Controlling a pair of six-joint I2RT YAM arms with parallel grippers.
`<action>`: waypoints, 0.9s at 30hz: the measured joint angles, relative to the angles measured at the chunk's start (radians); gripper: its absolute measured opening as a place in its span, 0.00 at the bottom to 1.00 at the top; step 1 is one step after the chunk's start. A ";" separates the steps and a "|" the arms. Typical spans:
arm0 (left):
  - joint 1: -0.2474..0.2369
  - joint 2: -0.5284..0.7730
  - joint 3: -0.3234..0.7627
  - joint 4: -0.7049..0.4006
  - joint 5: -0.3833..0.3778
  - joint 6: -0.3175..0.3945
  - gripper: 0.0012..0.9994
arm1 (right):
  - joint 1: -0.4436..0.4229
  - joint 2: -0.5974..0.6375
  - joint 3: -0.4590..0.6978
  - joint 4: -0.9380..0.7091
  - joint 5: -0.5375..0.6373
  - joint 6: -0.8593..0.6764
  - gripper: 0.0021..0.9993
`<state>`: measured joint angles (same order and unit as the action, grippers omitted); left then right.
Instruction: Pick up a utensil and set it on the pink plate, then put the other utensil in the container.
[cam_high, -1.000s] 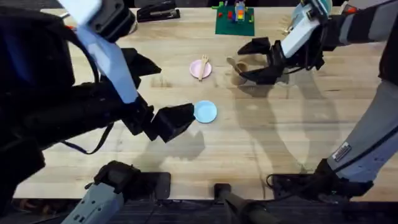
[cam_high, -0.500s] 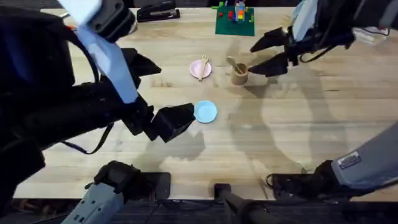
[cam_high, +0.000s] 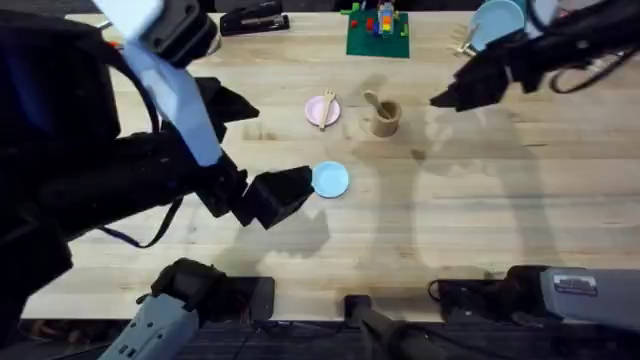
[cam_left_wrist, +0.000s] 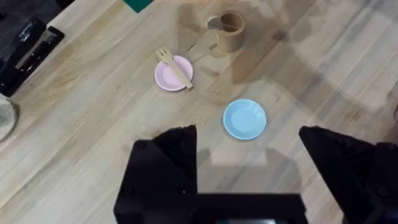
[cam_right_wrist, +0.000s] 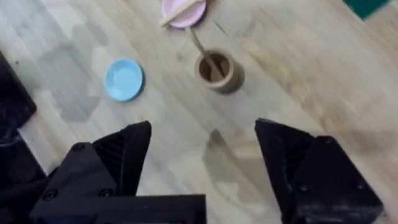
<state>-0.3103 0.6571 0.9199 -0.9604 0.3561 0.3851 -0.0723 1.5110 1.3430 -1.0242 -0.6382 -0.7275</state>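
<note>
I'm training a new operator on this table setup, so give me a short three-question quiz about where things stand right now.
1. True or false: the fork lies on the pink plate.
2. Where is the spoon? A) in the cup B) on the blue plate C) on the bare table
3. Fill in: the right gripper is ____ and holds nothing.

Key: 1 true; 2 A; 3 open
</note>
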 joint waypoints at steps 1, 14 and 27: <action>0.000 0.000 0.000 0.000 0.000 0.000 1.00 | 0.000 -0.030 0.000 -0.022 0.020 0.008 1.00; 0.000 0.000 0.000 0.000 0.000 0.000 0.99 | 0.000 -0.320 0.000 -0.365 0.162 0.041 0.99; 0.000 0.000 0.000 0.000 0.000 0.000 1.00 | 0.000 -0.463 0.000 -0.522 0.305 0.109 1.00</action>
<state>-0.3103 0.6571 0.9199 -0.9604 0.3561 0.3851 -0.0723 1.0485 1.3430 -1.5459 -0.3336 -0.6188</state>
